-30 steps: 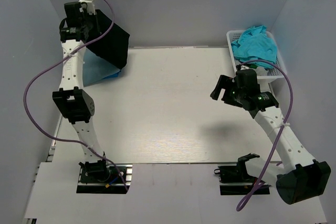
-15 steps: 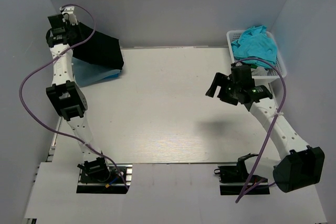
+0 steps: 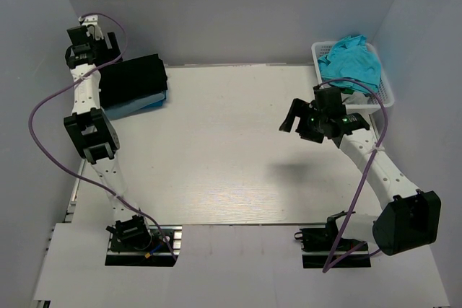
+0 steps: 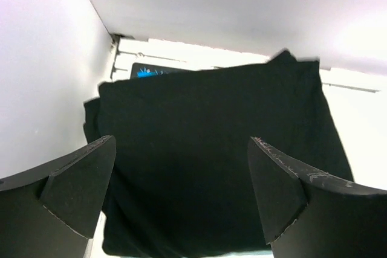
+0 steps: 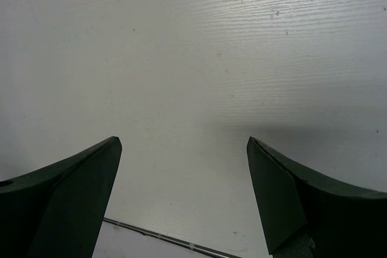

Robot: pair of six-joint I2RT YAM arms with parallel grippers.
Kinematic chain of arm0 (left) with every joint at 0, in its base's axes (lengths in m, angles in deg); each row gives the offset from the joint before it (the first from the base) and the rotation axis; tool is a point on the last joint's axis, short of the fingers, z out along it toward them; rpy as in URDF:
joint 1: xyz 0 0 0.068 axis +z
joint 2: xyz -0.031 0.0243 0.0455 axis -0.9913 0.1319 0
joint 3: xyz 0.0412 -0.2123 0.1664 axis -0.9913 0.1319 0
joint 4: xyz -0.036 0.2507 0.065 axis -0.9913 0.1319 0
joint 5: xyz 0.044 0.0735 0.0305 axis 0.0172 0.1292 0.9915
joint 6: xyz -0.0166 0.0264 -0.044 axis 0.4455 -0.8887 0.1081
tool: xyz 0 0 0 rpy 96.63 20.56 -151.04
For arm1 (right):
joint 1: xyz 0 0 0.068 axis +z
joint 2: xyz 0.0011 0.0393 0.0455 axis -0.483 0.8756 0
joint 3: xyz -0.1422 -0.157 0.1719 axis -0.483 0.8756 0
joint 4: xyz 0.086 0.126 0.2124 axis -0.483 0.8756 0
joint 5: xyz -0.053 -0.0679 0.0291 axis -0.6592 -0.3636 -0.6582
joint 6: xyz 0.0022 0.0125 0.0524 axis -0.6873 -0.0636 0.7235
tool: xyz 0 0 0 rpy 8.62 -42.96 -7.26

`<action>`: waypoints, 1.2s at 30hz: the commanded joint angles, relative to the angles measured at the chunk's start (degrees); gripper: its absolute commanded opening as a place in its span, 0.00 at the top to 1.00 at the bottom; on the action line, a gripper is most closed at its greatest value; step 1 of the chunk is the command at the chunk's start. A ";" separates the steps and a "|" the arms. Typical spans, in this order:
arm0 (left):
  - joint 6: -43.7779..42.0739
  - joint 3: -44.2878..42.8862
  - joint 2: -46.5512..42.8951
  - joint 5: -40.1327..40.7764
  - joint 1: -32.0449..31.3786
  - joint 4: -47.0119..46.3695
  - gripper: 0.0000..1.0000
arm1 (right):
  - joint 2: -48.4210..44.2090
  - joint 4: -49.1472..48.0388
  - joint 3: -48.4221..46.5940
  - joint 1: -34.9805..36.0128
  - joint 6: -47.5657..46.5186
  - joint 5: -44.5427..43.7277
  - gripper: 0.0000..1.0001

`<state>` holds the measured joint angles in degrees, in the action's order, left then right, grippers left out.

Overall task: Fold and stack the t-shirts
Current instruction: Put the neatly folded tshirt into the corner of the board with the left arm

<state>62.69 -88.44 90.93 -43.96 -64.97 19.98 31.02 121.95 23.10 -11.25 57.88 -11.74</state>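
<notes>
Hovering the left gripper (image 4: 184,194), fingers apart and empty, over the folded black t-shirt (image 4: 211,143), lying on the light blue t-shirt (image 3: 136,107) well across from the basket (image 3: 387,96), apparently as the stack. Holding the right gripper (image 5: 181,197) spread wide just beside the basket, probably ready for the turquoise t-shirts (image 3: 351,60) heaped inside.

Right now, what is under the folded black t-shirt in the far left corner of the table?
A light blue t-shirt lies under the black t-shirt; only its near edge peeks out. The rest is covered, but a bit of brighter blue cloth below it shows at the near right corner.
</notes>
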 commanded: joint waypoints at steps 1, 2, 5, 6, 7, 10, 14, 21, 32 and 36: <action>1.01 0.01 -3.25 -0.03 -0.22 -2.36 0.00 | -0.09 -2.55 -2.53 -0.14 0.53 1.77 0.10; 1.62 1.23 -3.26 -1.17 -0.23 -2.36 0.00 | -0.27 -2.73 -2.27 -0.31 0.18 1.94 0.10; 2.67 4.21 -6.50 -4.08 -0.93 -1.84 0.00 | -0.88 -3.43 -1.48 -0.22 0.00 2.21 0.10; 3.20 5.10 -7.46 -4.08 -1.54 -1.84 0.00 | -1.23 -3.87 -1.30 -0.23 -0.17 2.38 0.10; 4.34 6.07 -9.48 -6.26 -2.33 -1.31 0.00 | -1.50 -4.22 -0.61 -0.23 -0.18 2.91 0.10; 7.50 14.81 -14.05 -3.40 -5.66 0.10 0.00 | -2.99 -6.33 1.94 -0.14 -0.26 4.05 0.10; 11.98 39.51 -31.25 4.08 -14.01 -9.62 0.00 | -6.24 -10.19 6.78 -0.31 -0.26 6.42 0.10; 25.69 71.15 -59.31 13.31 -28.95 -5.82 0.00 | -16.68 -10.73 16.79 -0.14 -2.63 8.27 0.10; 30.54 84.21 -81.56 18.68 -35.82 4.40 0.00 | -32.08 -11.87 27.35 -0.23 -2.29 5.64 0.10; 30.01 84.99 -83.24 18.51 -35.82 4.93 0.00 | -35.95 -12.83 29.46 0.04 -1.66 4.84 0.10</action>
